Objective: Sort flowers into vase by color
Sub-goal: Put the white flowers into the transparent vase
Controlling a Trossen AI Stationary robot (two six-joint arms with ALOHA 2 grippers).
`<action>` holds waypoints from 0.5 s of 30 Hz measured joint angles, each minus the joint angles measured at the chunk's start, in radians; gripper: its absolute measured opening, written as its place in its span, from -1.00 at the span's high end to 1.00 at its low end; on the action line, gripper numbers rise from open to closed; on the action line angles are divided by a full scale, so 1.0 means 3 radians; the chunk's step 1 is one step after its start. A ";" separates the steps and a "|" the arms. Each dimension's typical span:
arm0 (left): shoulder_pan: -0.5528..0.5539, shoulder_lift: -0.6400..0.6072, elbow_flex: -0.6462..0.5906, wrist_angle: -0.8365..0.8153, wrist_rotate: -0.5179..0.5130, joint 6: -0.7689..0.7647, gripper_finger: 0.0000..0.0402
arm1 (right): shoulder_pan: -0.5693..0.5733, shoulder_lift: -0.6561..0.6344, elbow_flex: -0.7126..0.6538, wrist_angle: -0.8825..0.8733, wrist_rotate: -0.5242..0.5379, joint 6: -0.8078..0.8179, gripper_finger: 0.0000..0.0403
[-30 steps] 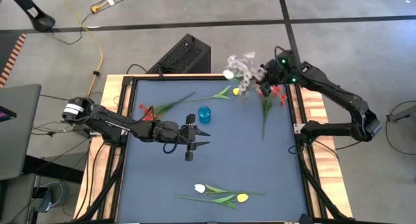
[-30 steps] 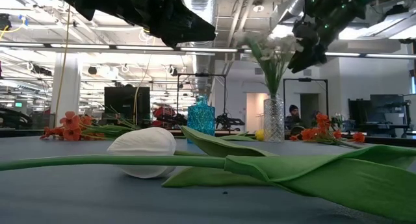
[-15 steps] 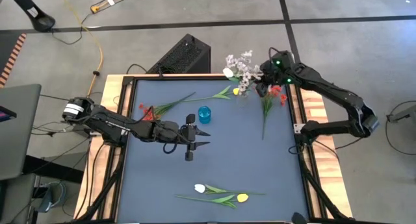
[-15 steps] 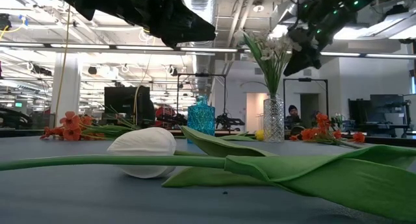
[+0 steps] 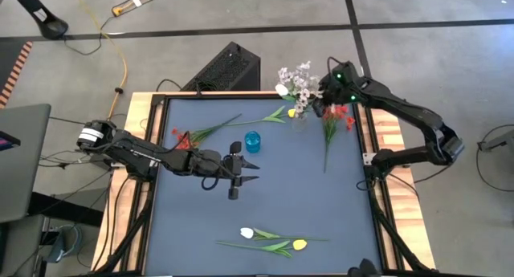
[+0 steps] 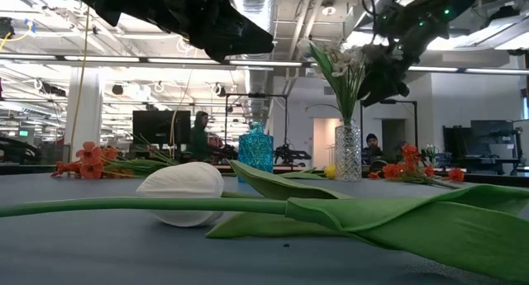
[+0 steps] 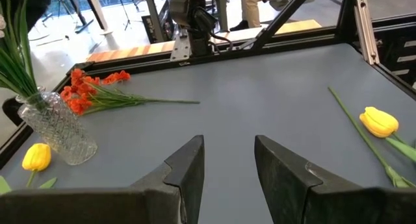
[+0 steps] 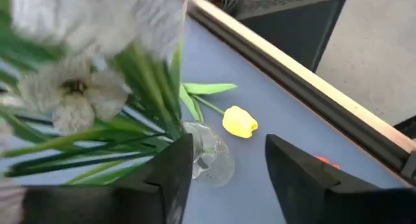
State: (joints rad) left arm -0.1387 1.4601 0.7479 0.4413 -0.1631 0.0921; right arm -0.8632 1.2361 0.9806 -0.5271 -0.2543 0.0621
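Observation:
A clear glass vase at the table's far right holds white and pale pink blossoms on green stems. My right gripper hovers open, high beside those blossoms, above the vase; whether the stems touch a finger I cannot tell. A small blue vase stands mid-table. My left gripper waits open just near of it. Red flowers lie flat at the left, others at the right. A yellow tulip lies by the clear vase.
A white tulip and a yellow tulip lie with their green stems near the table's near edge. A black box stands beyond the far edge. Bare table shows between the blue vase and the near tulips.
My right gripper has shifted a little toward the table's left, closer to the blossoms standing in the clear vase, and has rolled slightly. The blossoms, blurred and leaning a second ago, now stand upright and still.

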 joint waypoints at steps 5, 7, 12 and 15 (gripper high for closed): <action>0.0000 0.0000 0.0000 -0.0003 -0.0004 0.0001 0.38 | -0.0090 -0.0040 0.0000 0.0037 -0.0026 0.0267 -0.21; 0.0000 0.0000 0.0000 -0.0004 -0.0004 0.0001 0.38 | -0.0104 -0.0029 0.0000 0.0075 -0.0028 0.0376 -0.22; 0.0000 0.0000 0.0000 -0.0005 -0.0004 -0.0003 0.38 | -0.0099 -0.0012 0.0001 0.0166 -0.0016 0.0814 -0.22; 0.0000 0.0000 0.0000 -0.0005 -0.0005 -0.0009 0.38 | -0.0099 -0.0013 0.0003 0.0114 -0.0022 0.1090 -0.20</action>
State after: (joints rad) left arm -0.1387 1.4601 0.7479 0.4397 -0.1644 0.0895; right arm -0.8928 1.2323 0.9813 -0.4931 -0.2611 0.3890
